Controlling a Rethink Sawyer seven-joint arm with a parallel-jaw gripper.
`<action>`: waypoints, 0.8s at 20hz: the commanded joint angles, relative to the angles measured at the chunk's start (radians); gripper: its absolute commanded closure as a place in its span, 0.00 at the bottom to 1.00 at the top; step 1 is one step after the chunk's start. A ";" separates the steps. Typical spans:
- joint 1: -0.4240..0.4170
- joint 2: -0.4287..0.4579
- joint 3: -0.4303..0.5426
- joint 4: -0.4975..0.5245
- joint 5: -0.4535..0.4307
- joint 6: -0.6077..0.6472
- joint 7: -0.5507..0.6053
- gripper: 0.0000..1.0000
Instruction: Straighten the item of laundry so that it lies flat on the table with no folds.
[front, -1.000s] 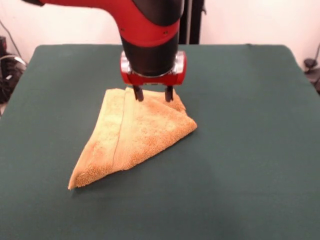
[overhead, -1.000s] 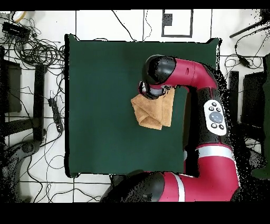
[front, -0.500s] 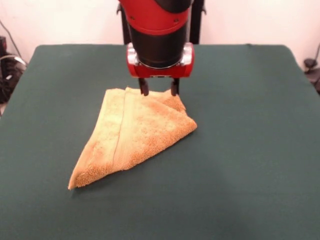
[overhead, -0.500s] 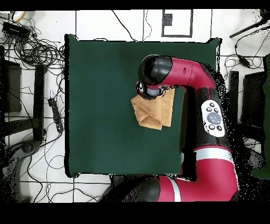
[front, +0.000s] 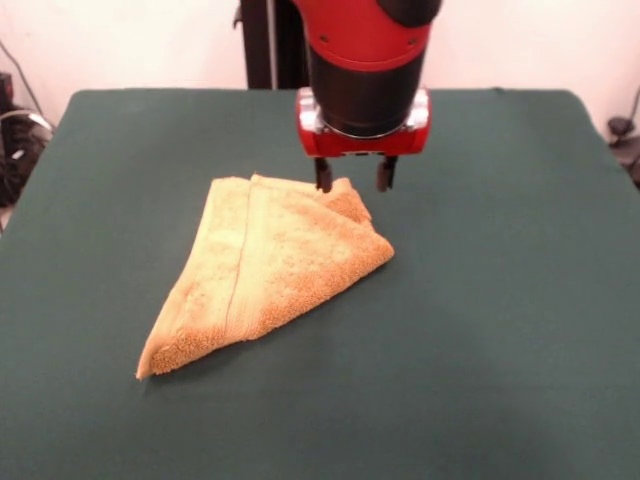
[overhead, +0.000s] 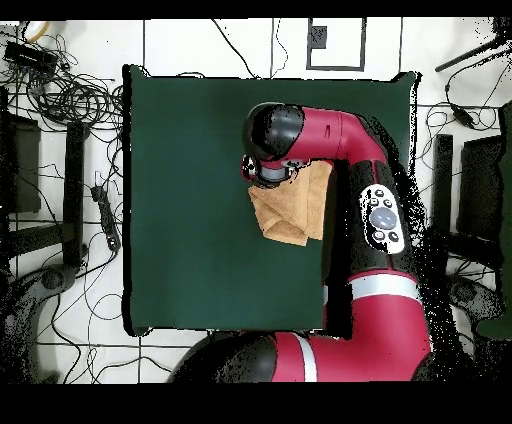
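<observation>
The golden-orange towel (front: 265, 272) lies folded into a rough triangle on the dark green table (front: 500, 300), one point toward the front left. It also shows in the overhead view (overhead: 295, 210), partly under the arm. My gripper (front: 352, 180) hangs open and empty high above the towel's right side, one fingertip (front: 323, 178) over the cloth's edge and the other over bare table. In the overhead view the arm's head (overhead: 268, 150) hides the gripper.
Cables and equipment (overhead: 70, 130) lie on the floor beside the table. The robot's red arm (overhead: 375, 240) runs along one side of the table in the overhead view.
My gripper has moved to the right in the front view, to high above the towel's right side, staying open. The towel has not moved.
</observation>
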 joint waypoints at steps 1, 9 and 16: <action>0.047 0.079 0.070 0.051 0.022 -0.017 0.048 0.00; 0.033 0.099 0.065 0.062 0.009 -0.067 0.033 0.00; 0.034 0.120 0.065 0.058 -0.002 -0.099 0.031 0.00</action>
